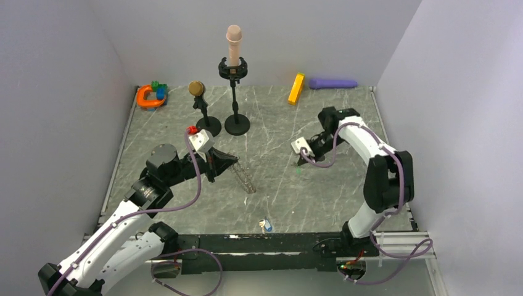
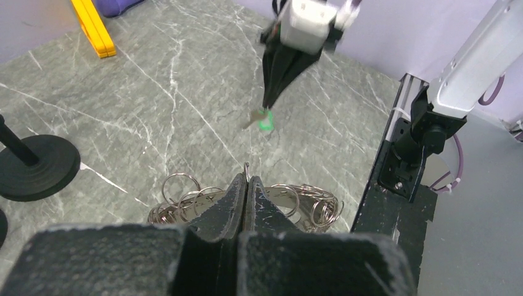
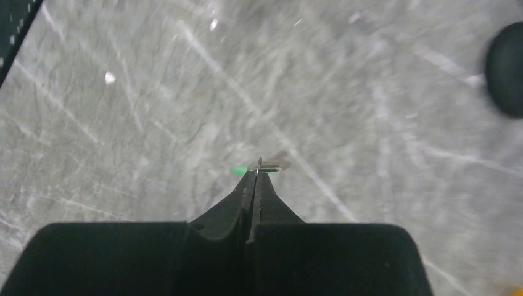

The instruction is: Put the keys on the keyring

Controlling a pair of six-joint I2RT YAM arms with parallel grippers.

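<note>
Tightly around green key (image 3: 238, 169), right pincer (image 3: 258, 175).

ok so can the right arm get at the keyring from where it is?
Probably yes. The right gripper, shut on the green key, sits straight ahead of the left gripper, which pinches the keyring. Only bare table lies between them, and the black stand base is off to the side.

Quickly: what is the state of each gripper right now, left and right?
The left gripper is closed, holding the keyring.
The right gripper is closed, pinching the green key.
</note>
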